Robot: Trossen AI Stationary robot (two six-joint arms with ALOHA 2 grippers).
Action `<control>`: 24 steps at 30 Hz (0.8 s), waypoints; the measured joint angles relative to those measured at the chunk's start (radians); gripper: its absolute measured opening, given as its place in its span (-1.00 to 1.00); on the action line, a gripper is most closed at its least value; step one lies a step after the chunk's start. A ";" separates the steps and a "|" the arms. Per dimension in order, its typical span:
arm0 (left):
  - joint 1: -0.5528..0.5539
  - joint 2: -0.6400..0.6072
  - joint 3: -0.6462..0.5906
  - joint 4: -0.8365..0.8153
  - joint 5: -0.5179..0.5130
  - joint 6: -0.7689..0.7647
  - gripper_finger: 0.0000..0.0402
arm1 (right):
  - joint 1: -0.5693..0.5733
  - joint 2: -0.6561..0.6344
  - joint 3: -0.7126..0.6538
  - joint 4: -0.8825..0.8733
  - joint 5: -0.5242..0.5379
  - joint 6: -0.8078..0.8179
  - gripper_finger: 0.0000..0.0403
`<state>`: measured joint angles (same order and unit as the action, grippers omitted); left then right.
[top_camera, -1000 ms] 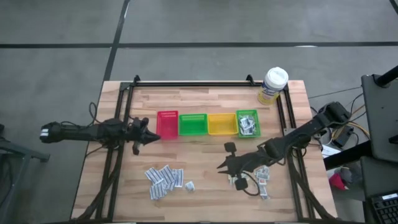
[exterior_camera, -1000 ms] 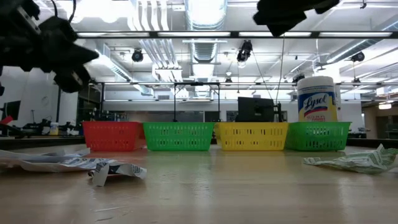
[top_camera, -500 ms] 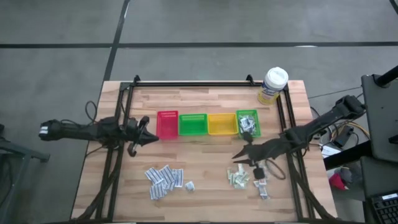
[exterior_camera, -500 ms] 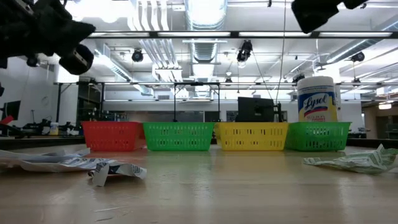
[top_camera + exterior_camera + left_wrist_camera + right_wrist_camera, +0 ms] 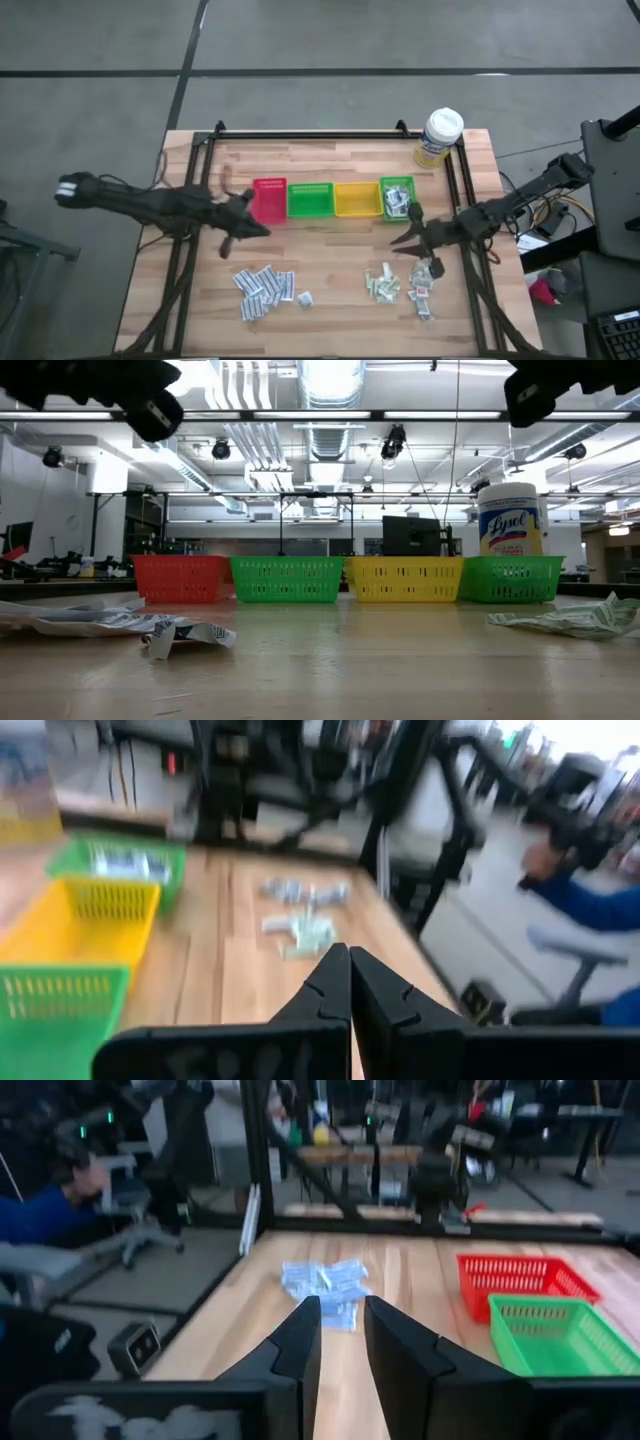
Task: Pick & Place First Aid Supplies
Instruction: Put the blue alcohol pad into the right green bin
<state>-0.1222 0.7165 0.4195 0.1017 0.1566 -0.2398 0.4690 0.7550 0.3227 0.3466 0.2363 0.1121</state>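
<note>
Right gripper (image 5: 410, 238), fingers slightly apart and empty, has swung up from the pale sachets (image 5: 385, 283) toward the green bin (image 5: 397, 186), while the clenched left gripper (image 5: 262, 231) slides toward the white-blue sachets (image 5: 265, 288), next pick likely there.

We see a wooden table (image 5: 330, 310) carrying a row of four bins: red (image 5: 268, 200), green (image 5: 310, 200), yellow (image 5: 356, 199), green (image 5: 397, 198). A wipes tub (image 5: 438, 138) stands near the back right corner. Three heaps of sachets lie in front: one left (image 5: 265, 288), two right (image 5: 400, 285).
</note>
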 joint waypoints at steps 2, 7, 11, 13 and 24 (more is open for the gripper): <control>-0.011 0.076 0.068 -0.054 0.000 -0.005 -1.00 | 0.000 -0.024 -0.036 0.056 0.000 0.002 -0.59; -0.041 0.287 0.240 -0.191 -0.001 -0.036 -1.00 | 0.000 -0.064 -0.104 0.136 0.000 0.016 -0.59; -0.073 0.451 0.353 -0.337 -0.029 -0.097 -1.00 | 0.000 -0.075 -0.133 0.161 0.000 0.052 -0.63; -0.088 0.518 0.405 -0.392 -0.045 -0.126 -1.00 | 0.000 -0.074 -0.136 0.161 0.000 0.068 -0.65; -0.176 0.812 0.534 -0.432 -0.072 -0.384 -1.00 | 0.000 -0.072 -0.112 0.161 -0.001 0.060 -0.60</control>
<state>-0.2987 1.5287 0.9539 -0.3300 0.0844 -0.6238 0.4690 0.6832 0.2110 0.5081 0.2356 0.1719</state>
